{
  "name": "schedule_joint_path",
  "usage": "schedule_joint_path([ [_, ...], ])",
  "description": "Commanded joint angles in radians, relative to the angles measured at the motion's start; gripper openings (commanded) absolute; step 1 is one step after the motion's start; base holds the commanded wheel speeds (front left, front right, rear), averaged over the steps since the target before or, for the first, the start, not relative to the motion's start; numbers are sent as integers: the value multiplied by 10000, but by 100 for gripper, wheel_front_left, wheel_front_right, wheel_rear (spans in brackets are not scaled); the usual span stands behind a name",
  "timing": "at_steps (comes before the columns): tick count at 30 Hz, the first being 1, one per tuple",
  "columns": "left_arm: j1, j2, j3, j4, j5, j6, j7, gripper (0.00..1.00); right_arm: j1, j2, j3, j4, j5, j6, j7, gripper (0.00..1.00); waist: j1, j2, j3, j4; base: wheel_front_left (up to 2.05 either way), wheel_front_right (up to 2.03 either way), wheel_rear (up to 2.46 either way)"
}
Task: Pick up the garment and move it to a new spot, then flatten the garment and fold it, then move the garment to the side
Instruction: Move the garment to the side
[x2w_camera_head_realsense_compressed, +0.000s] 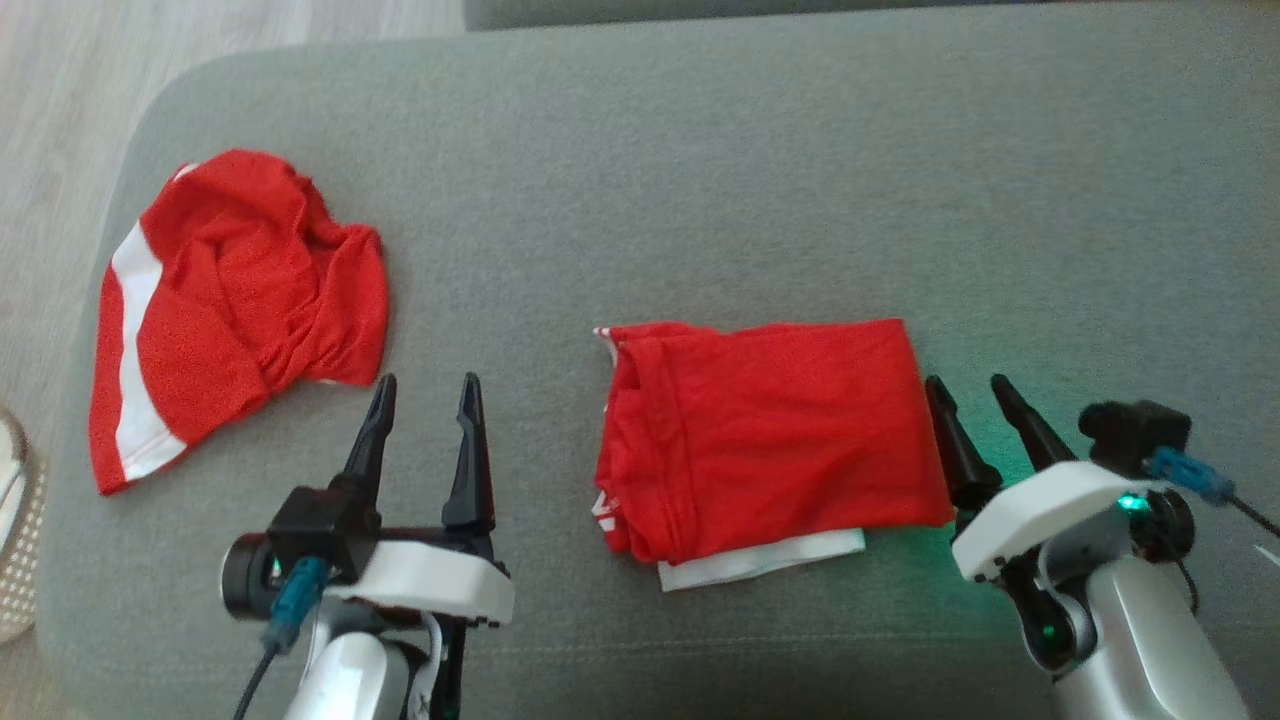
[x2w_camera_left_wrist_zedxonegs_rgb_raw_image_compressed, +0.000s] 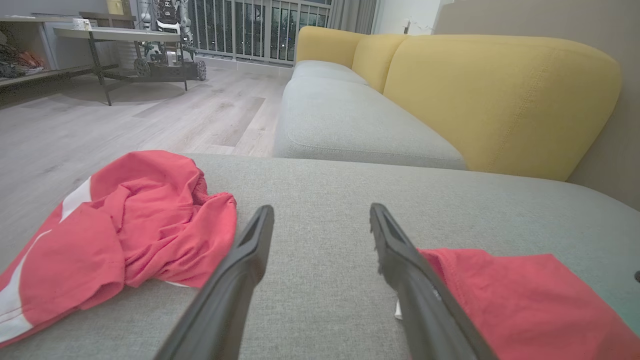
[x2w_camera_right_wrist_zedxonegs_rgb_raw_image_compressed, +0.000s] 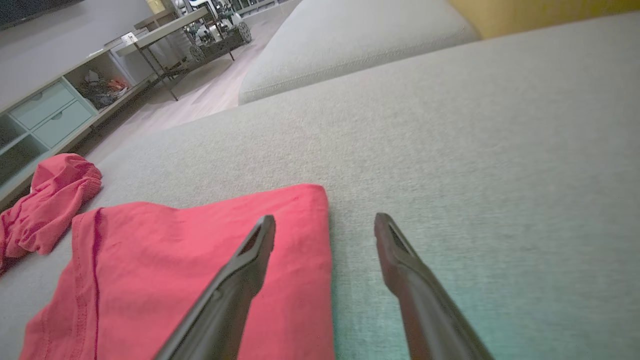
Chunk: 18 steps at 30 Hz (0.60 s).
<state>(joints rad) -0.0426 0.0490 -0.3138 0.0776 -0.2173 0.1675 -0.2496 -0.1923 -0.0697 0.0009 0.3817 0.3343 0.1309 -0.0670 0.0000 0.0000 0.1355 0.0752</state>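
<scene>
Crumpled red garment (x2w_camera_head_realsense_compressed: 235, 300) is seen far left on the grey cushion (x2w_camera_head_realsense_compressed: 700, 150), well apart from the fold. Left tool (x2w_camera_head_realsense_compressed: 428, 382) is held wide and empty over bare cushion between both pieces. Folded garment (x2w_camera_head_realsense_compressed: 765, 440) lies centre. Right tool (x2w_camera_head_realsense_compressed: 967, 382) is spread wide and empty just beside its right edge, probably positioned for the sideways move. White underlayer (x2w_camera_head_realsense_compressed: 760, 562) is shown by head view, yellow backrest (x2w_camera_left_wrist_zedxonegs_rgb_raw_image_compressed: 500, 95) by left wrist view.

Home living room (yellow-backed sofa (x2w_camera_left_wrist_zedxonegs_rgb_raw_image_compressed: 500, 100), wood floor (x2w_camera_left_wrist_zedxonegs_rgb_raw_image_compressed: 150, 115)).

Grey cushion (x2w_camera_head_realsense_compressed: 700, 150) bears a folded red garment (x2w_camera_head_realsense_compressed: 770, 430) and a crumpled red garment (x2w_camera_head_realsense_compressed: 230, 300).
</scene>
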Motion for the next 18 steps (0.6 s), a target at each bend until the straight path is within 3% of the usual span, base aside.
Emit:
schedule_joint_path([
  [1, -436, 12, 249, -267, 101, 31, -122, 100, -404, -113, 276, -208, 191, -2, 62, 100, 0, 0, 225, 200, 0, 0, 0],
  [5, -687, 12, 209, -248, 92, 33, -122, 100, -763, -384, 755, 509, 592, -2, 547, 100, 0, 0, 513, 445, 0, 0, 0],
  [15, -845, 12, 261, -280, 89, 106, -122, 100, -1323, -420, 1238, 1561, 434, -2, 447, 100, 0, 0, 816, 481, 0, 0, 0],
  [16, -855, 12, 261, -289, 101, 111, -122, 100, -1405, -412, 1310, 1649, 422, -2, 400, 87, 0, 0, 861, 443, 0, 0, 0],
  [17, -902, 12, 245, -327, 114, 127, -122, 100, -1591, -452, 1487, 1786, 282, -2, 243, 0, 0, 0, 971, 366, 0, 0, 0],
  [18, -925, 12, 246, -351, 115, 135, -122, 100, -1688, -476, 1593, 1844, 169, -2, 132, 0, 0, 0, 1025, 302, 0, 0, 0],
])
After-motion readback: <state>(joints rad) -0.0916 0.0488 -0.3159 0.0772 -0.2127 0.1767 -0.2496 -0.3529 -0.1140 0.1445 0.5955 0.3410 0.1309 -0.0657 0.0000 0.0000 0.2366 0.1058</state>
